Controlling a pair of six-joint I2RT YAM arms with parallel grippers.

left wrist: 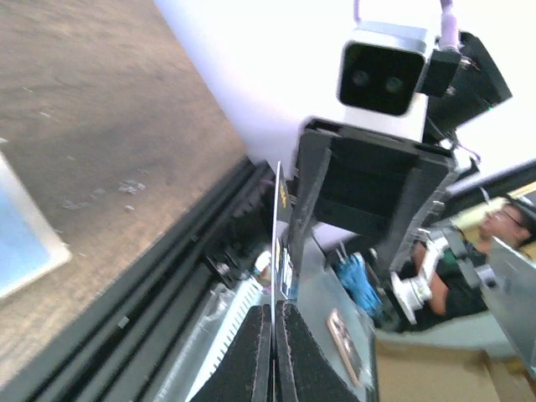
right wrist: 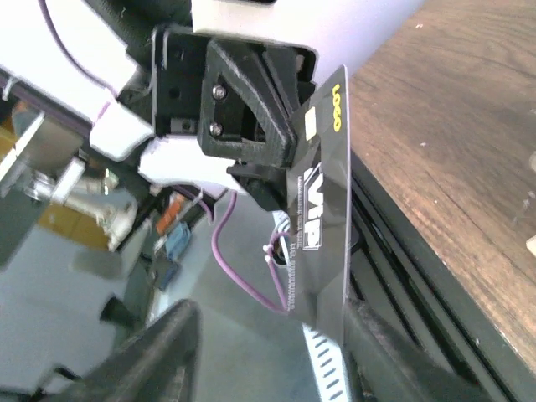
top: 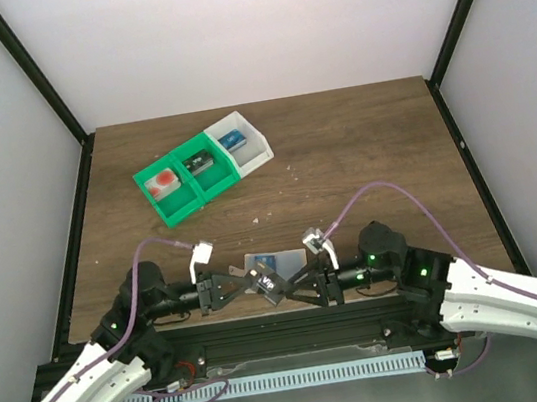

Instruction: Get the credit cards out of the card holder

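The left gripper (left wrist: pixel 273 322) is clamped shut on one edge of a dark credit card (right wrist: pixel 322 218) lettered VIP. It holds the card on edge in the air just in front of the card holder (top: pixel 258 262), which lies flat on the table (top: pixel 362 147). The right gripper (right wrist: pixel 270 322) faces it, also just in front of the holder, with its fingers spread; the card's free end reaches between them, but I cannot tell whether either finger touches it. Well beyond the holder, to the back left, stand a green bin (top: pixel 179 179) and a white bin (top: pixel 253 151) with a blue card (top: pixel 230 140) inside.
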